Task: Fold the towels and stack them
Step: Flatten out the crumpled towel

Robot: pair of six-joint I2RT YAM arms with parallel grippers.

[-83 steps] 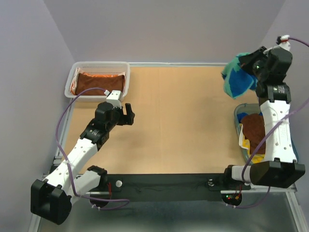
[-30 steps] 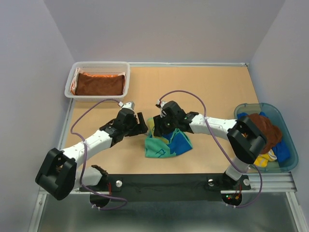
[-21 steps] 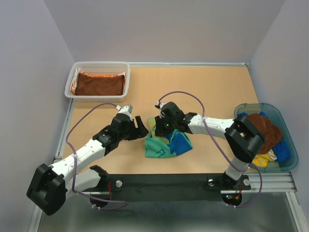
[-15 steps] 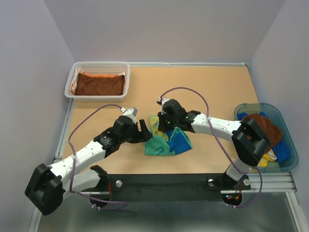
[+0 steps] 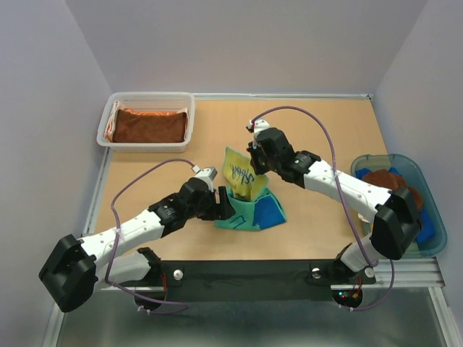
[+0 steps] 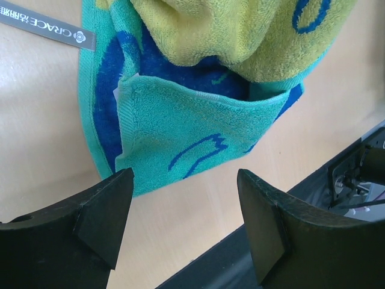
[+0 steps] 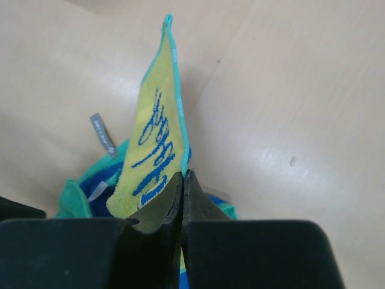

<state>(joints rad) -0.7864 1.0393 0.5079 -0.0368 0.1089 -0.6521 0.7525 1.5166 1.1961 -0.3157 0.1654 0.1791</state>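
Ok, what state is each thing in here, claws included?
tree-print towel: crumpled on table, yellow corner lifted.
right claw: shut on tree-print towel.
left claw: open over towel's edge, not gripping.
brown towel: folded, in white basket.
blue-green tub: holds unfolded towels.

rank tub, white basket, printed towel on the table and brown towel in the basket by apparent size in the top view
1. blue-green tub, partly hidden by the right arm
2. white basket
3. printed towel, bunched
4. brown towel
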